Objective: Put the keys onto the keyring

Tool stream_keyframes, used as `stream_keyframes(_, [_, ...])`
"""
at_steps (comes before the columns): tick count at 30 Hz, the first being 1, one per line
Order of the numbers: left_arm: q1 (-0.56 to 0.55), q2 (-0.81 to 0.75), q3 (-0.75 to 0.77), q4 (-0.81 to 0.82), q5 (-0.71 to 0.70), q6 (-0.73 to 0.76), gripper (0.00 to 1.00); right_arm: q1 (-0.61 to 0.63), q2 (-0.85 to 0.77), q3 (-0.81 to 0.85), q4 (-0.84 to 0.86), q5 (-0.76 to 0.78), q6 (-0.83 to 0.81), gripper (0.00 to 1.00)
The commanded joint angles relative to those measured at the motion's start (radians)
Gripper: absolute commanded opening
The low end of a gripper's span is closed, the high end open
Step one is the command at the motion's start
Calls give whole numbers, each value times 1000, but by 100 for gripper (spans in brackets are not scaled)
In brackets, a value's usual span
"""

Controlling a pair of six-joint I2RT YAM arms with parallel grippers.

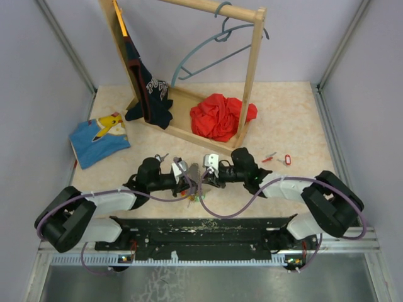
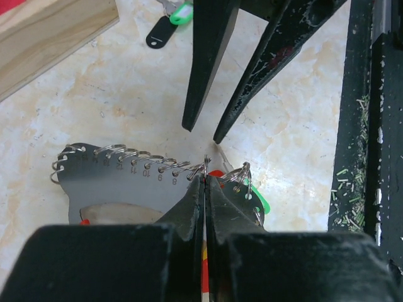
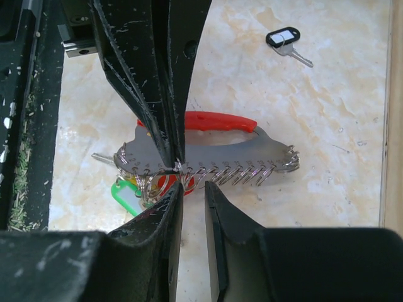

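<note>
The keyring is a grey metal plate with numbered holes, a row of silver rings and a red handle. It is held above the table between both grippers and also shows in the left wrist view. A green tab and a red tab hang on its end rings. My left gripper is shut on the plate's ringed edge. My right gripper is open, its tips at the rings right opposite the left tips. Loose keys lie apart: a black-headed one, and red ones right of the arms.
A black-headed key and a green-headed key lie beyond the left gripper. A wooden clothes rack with a red cloth and a dark shirt stands behind. A blue shirt lies at the far left. The black base rail runs along the near edge.
</note>
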State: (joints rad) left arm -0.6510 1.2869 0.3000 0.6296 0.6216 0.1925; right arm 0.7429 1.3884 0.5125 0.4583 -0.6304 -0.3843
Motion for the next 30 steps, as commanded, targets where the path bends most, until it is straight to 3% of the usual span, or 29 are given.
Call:
stream_keyframes(1, [-13, -14, 34, -48, -25, 48, 0, -6, 41, 55, 12, -62, -26, 21])
stream_keyframes(18, [-32, -6, 36, -48, -15, 61, 0, 22, 157, 97, 66, -127, -2, 18])
stream_keyframes(22, [-32, -10, 36, -48, -14, 61, 0, 25, 168, 102, 65, -125, -2, 13])
stream_keyframes(26, [-32, -9, 32, -46, -30, 52, 0, 24, 164, 95, 67, -118, 0, 0])
stream_keyframes(30, [-29, -18, 15, -17, -75, 10, 14, 19, 153, 53, 159, -113, 49, 0])
